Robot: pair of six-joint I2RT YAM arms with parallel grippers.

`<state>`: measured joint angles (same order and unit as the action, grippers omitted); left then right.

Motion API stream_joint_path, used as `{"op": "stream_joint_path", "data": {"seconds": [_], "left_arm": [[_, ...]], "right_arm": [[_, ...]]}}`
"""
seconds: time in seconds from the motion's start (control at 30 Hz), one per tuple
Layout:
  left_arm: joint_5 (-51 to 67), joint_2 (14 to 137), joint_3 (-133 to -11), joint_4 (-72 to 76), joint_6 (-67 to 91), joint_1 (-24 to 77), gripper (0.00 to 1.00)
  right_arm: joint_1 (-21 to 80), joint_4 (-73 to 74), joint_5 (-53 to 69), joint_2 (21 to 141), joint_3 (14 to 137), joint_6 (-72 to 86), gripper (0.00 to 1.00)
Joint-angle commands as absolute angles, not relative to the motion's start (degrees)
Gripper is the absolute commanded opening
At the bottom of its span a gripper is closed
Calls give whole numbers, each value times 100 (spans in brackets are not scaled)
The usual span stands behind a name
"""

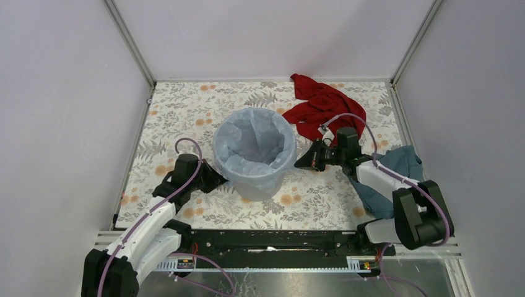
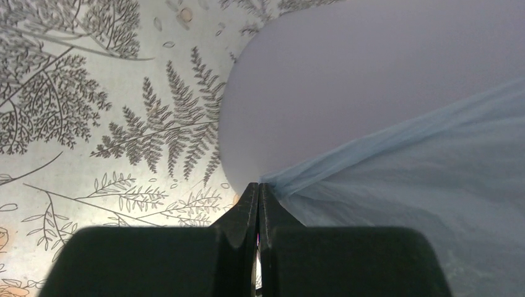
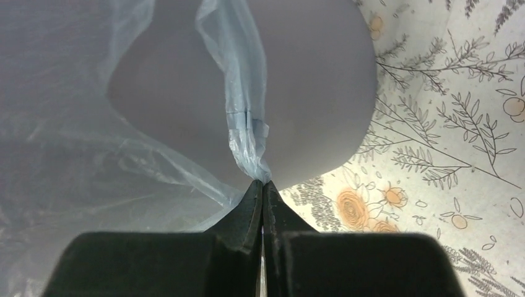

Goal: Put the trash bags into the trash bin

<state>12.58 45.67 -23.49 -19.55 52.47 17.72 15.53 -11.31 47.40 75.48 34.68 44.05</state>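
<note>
**Now the bag (image 1: 254,139) lines the bin (image 1: 257,182), pinched from both sides**

The left gripper (image 2: 258,185) has its jaws pressed fully together on a bunched fold of the pale-blue bag. The fold meets the fingertips low on the bin's grey outer wall. The right gripper (image 3: 263,182) is likewise clamped tight, nipping a twisted strip of the same film just beside the wall on the opposite side.

The bag sits inside the bin. Its rim is folded over the lip and hangs down the outside. The bin stands upright near the middle of the flower-patterned table (image 1: 186,105), between the two arms. A red cloth (image 1: 322,105) lies behind the right arm, and a teal cloth (image 1: 405,158) lies under it. A small white tag (image 1: 323,128) on that arm's cable is too small to read.
</note>
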Motion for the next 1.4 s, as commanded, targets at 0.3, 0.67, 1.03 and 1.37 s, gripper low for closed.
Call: {"op": "stream_joint_path", "data": {"seconds": [0.3,0.67,1.03,1.37], "left_arm": [[1178,5580,-1811,-1358,5552,1792,0],[929,5761,-1947,-1431,5514,1846,0],[545,5025,-2093,-1992,5474,1846,0],[649,4863,-2127,-2032,5443,1854,0]], "right_arm": [[2079,-2064,4002,9045,3368,3969,0],[2259,-240,2347,8960,3992,3003,24],[2274,3028,-635,7086,6482,2017,82],[5423,3776,-704,8199,9354,1471,96]]}}
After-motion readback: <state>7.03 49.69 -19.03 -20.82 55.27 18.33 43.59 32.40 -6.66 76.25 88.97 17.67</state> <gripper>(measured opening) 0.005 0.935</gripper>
